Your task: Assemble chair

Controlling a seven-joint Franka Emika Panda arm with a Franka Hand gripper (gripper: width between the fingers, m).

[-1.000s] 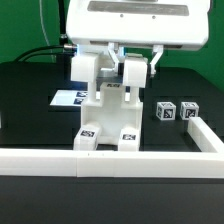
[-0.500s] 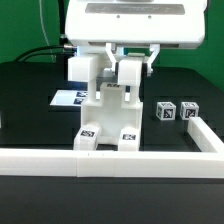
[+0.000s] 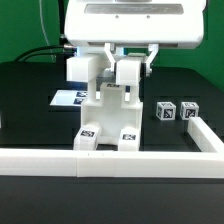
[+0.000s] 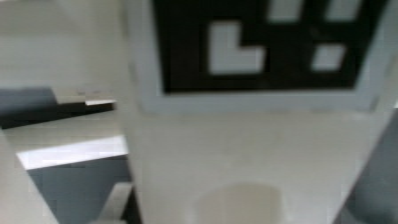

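Along the near edge of the black worktop (image 3: 30, 110) runs a long low white border rail (image 3: 110, 158), which turns a corner at the exterior view's right. Just behind it stands the matte white plastic chair assembly (image 3: 105, 115), upright on two blocky feet that touch the rail or come very close to it.

Above the assembly, the tool (image 3: 133, 58) is closed about halfway on a blocky white chair part (image 3: 130, 78), which it holds upright over the assembly's top. The wrist view shows this same part (image 4: 249, 150) filling most of the picture. A second white block (image 3: 84, 68) beside it at about the same height is another arm of the same held part.

Toward the far edge, at the exterior view's right, two small white tagged cubes (image 3: 165, 110) (image 3: 189, 110) sit near each other. The marker board (image 3: 68, 99) lies flat at the exterior view's left.

The main risk appears to be misalignment. If the held part comes down tilted or off its seat, it could jam or push the assembly over, since the assembly stands loose on narrow feet.

No brand or readable writing shows anywhere. The only markings are black-and-white square tags on the feet, the cubes, the board and the held part (image 4: 267, 45).
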